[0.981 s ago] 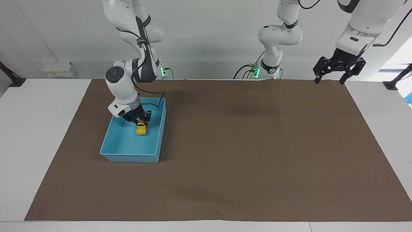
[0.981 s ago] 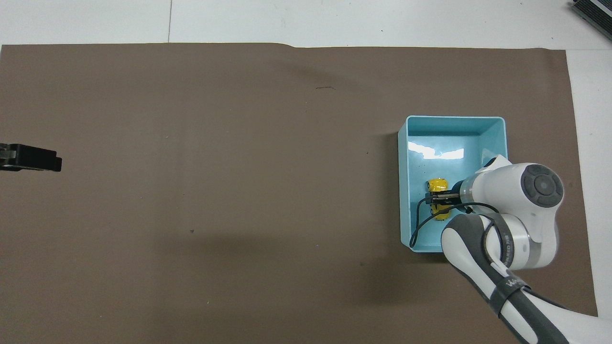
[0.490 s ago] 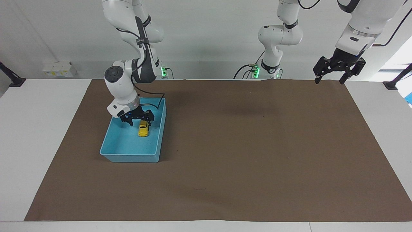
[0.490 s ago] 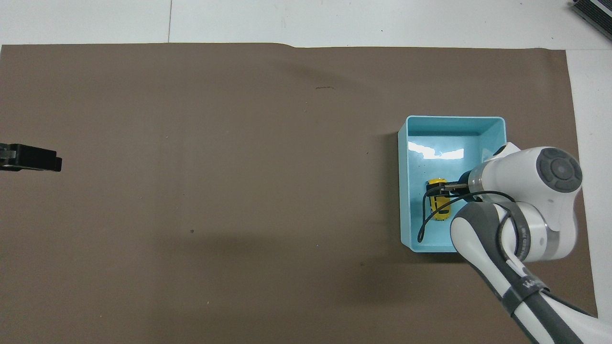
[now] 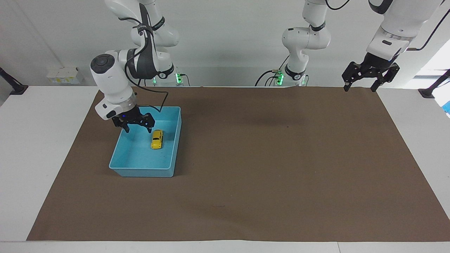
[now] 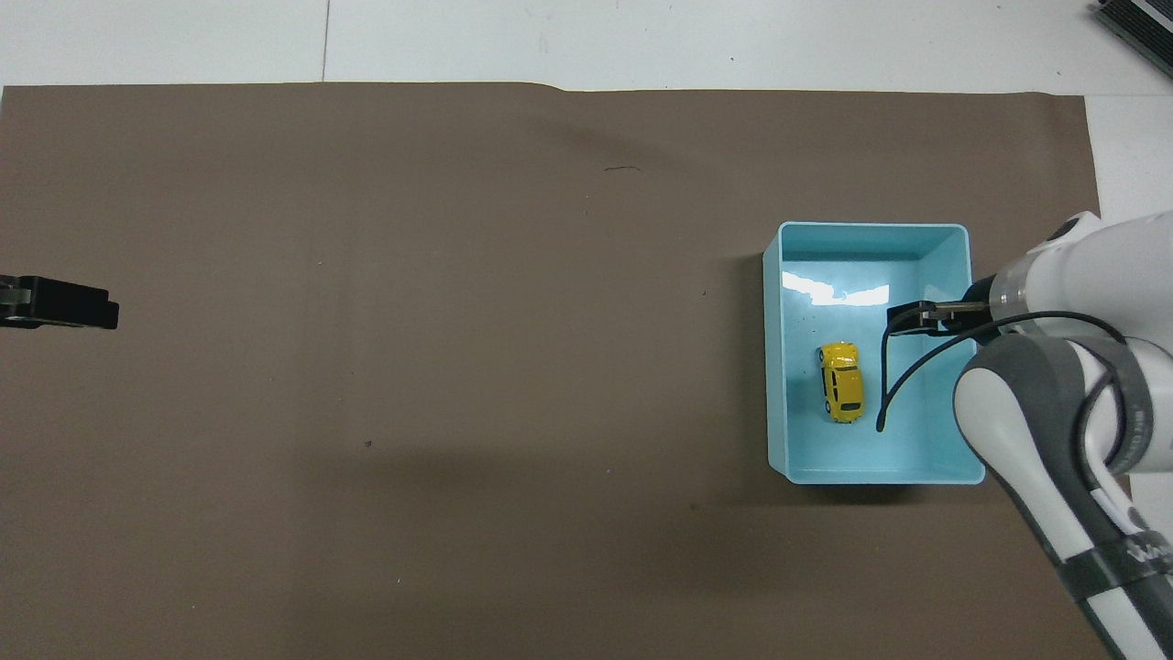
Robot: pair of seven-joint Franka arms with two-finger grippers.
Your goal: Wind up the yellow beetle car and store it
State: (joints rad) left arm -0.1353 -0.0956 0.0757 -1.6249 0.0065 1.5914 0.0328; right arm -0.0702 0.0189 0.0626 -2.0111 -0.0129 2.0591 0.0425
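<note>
The yellow beetle car (image 5: 156, 139) (image 6: 841, 382) lies on its wheels on the floor of the blue bin (image 5: 140, 169) (image 6: 772, 367), with nothing touching it. My right gripper (image 5: 137, 128) (image 6: 912, 318) hangs open and empty above the bin, over the part of it toward the right arm's end of the table, clear of the car. My left gripper (image 5: 359, 89) (image 6: 60, 305) waits open and empty, raised over the mat's edge at the left arm's end of the table.
A brown mat (image 5: 267, 158) covers most of the white table (image 5: 42, 147). The bin stands on the mat toward the right arm's end. A cable (image 6: 893, 385) droops from the right wrist over the bin. A dark object (image 6: 1136, 23) lies at the table's corner.
My right gripper opened and let go of the car, which stays in the bin. It then rose and drew away toward the right arm's end of the table. The left arm has not moved.
</note>
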